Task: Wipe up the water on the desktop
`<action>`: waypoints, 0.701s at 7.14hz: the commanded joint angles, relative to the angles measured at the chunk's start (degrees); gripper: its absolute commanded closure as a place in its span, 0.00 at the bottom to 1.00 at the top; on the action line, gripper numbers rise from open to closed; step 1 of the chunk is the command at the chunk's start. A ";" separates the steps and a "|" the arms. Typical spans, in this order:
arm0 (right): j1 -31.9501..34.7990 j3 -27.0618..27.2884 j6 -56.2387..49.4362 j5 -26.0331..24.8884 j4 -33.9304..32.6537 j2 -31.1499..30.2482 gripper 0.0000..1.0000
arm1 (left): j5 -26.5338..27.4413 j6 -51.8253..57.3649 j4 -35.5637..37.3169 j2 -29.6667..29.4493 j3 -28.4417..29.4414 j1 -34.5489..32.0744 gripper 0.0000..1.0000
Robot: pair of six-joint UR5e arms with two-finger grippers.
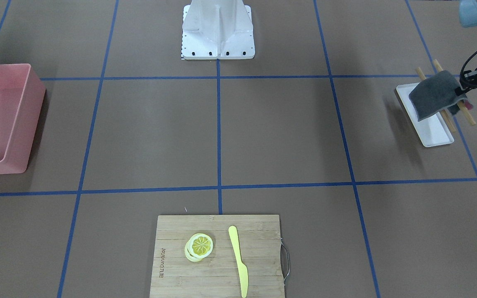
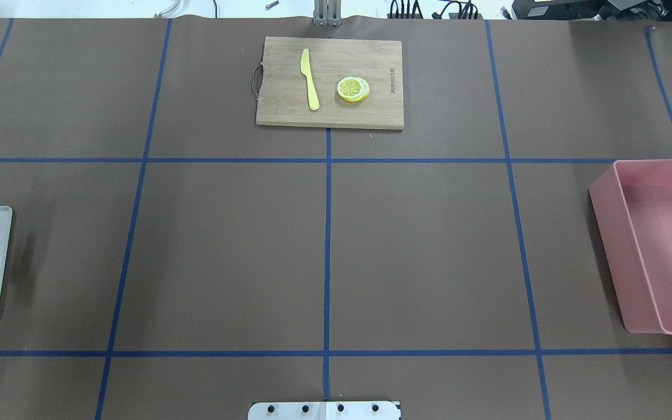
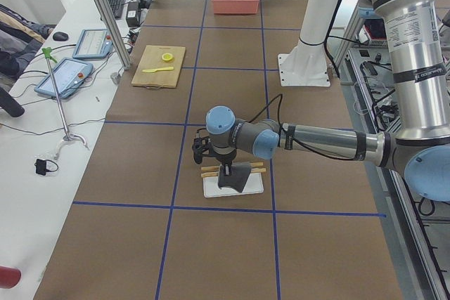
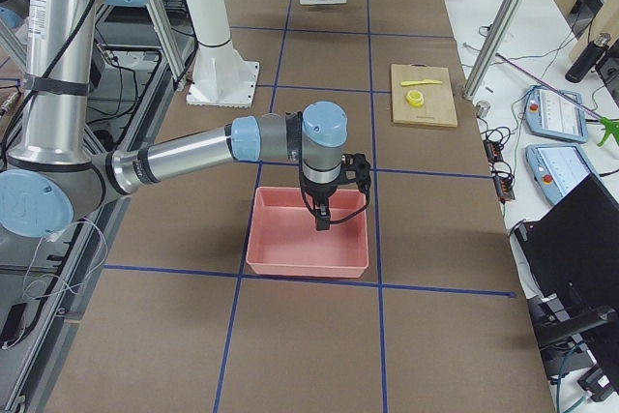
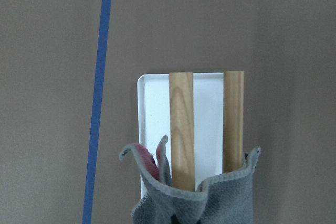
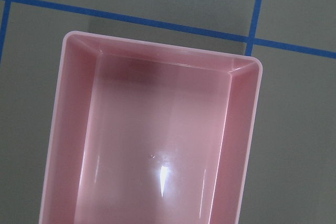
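The desktop (image 1: 284, 132) is matte brown with blue tape lines; I see no water on it. My left gripper (image 1: 462, 93) is shut on a grey cloth (image 1: 435, 95) and holds it, hanging, just above a white tray (image 1: 435, 132) with two wooden sticks (image 1: 466, 116) across it. The left wrist view shows the cloth's edge (image 5: 199, 203) over the sticks (image 5: 182, 124) and the tray (image 5: 155, 108). My right gripper (image 4: 324, 220) hangs over the pink bin (image 4: 290, 258); I cannot tell if it is open or shut.
The pink bin (image 2: 604, 192) is empty in the right wrist view (image 6: 68, 129). A bamboo cutting board (image 1: 180, 256) holds a yellow knife (image 1: 238, 256) and lemon slices (image 1: 199, 245). A white post (image 1: 218, 37) stands at the middle of the table's edge.
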 commanded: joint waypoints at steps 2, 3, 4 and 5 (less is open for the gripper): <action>-0.04 0.28 0.58 5.03 8.98 -0.61 0.00 | -3.89 -13.29 0.08 -4.82 -4.61 0.21 1.00; -0.04 0.19 1.29 10.20 9.18 -0.53 0.00 | -3.98 -17.46 -0.09 -5.47 -7.85 1.00 1.00; -0.04 0.02 1.99 12.77 9.18 -0.01 0.00 | -3.98 -22.98 -0.01 -8.96 -10.14 3.70 1.00; -0.82 0.63 5.65 14.71 9.35 0.52 0.01 | -3.63 -30.43 -0.01 -14.91 -10.68 8.08 1.00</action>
